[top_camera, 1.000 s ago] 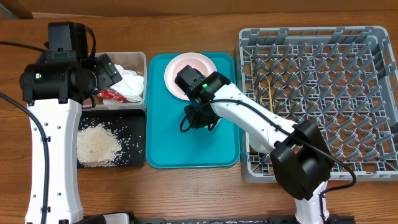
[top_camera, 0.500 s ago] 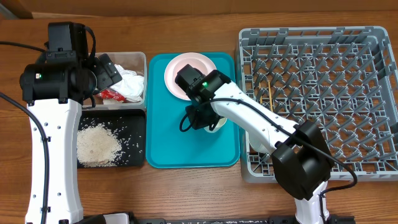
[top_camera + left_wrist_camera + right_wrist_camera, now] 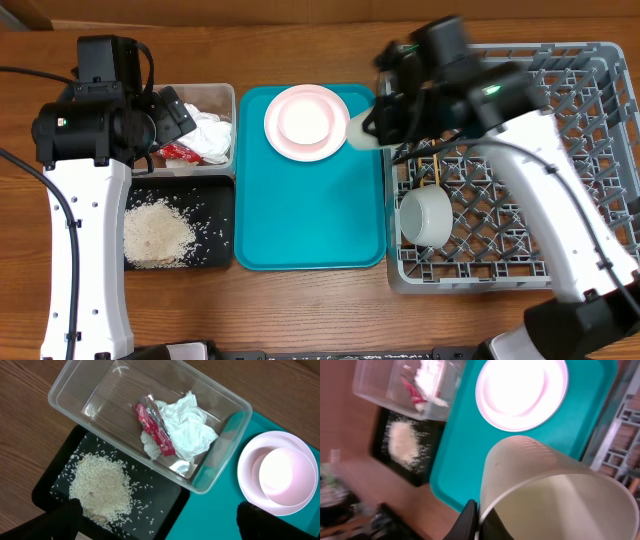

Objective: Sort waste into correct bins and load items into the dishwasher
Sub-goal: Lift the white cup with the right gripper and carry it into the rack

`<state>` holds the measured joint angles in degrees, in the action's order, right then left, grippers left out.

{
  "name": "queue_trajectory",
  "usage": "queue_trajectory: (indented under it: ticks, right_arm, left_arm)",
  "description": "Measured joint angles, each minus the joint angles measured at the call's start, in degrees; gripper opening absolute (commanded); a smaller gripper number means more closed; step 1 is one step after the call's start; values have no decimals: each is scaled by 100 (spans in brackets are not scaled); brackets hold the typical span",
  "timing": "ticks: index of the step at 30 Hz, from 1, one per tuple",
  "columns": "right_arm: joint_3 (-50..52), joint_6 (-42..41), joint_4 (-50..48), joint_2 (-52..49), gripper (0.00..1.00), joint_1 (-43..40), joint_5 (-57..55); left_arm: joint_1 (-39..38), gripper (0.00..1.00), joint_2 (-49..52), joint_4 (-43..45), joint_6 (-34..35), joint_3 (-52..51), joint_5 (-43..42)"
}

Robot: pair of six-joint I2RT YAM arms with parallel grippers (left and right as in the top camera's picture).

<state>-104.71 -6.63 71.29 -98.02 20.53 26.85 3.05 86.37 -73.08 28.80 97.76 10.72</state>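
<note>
Cup (image 3: 560, 495), white, smooth-walled (round rim), clamped by right gripper (image 3: 479, 519); left gripper (image 3: 160, 520) splayed wide above clear tub (image 3: 100, 400)

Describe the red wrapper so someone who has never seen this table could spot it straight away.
Left of the big teal tray sit two bins: a black tray holding rice, and behind it a clear tub. The red wrapper lies in that tub against crumpled white tissue. It is the only red thing there, narrow and crinkled.
</note>
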Motion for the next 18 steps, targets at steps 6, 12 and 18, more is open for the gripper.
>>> queue_trajectory:
  ticks: [6, 12, 18]
  right_arm:
    - [496, 949, -79, -131, 4, -1220, 1963]
    - [1161, 1775, -319, -350, 4, -1825, 3270]
    - [1786, 2041, -929, -697, 4, -1869, 3764]
  left_arm:
    - [0, 100, 0, -2, 0, 0, 0]
    - [0, 100, 0, -2, 0, 0, 0]
    - [0, 100, 0, -2, 0, 0, 0]
